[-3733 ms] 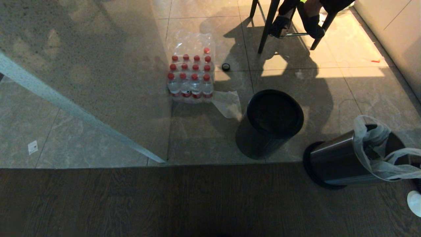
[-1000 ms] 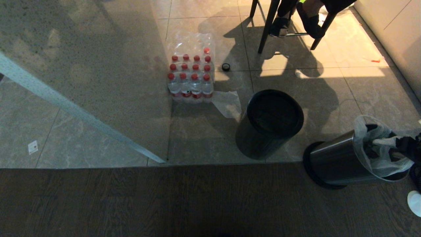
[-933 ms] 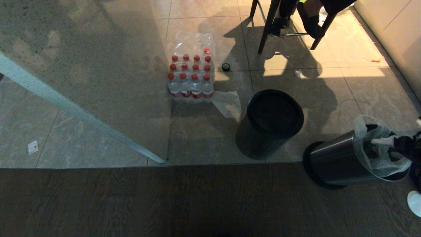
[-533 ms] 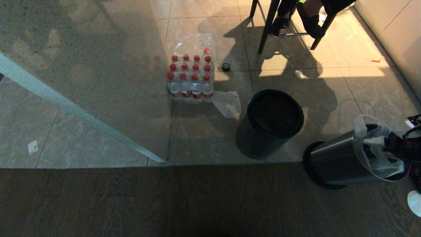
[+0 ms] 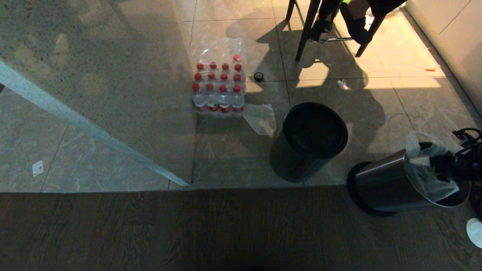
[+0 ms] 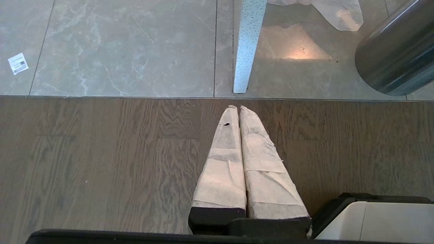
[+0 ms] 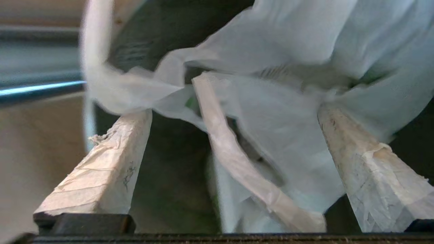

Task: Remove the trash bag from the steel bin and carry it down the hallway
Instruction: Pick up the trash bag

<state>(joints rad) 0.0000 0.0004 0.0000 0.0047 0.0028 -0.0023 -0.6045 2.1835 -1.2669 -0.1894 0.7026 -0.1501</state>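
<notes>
Your right gripper (image 7: 234,98): jaws spread wide, gripping nothing | bag (image 7: 291,44): draped between and over its fingers, at bin (image 5: 384,184) mouth | left gripper (image 6: 237,110): closed, empty.

The right gripper (image 5: 433,162) has come in from the right side of the head view and now sits at the mouth of the steel bin (image 5: 384,184). The trash bag (image 5: 427,177), earlier trailing out rightward, is bunched around its spread fingers (image 7: 101,169).
</notes>
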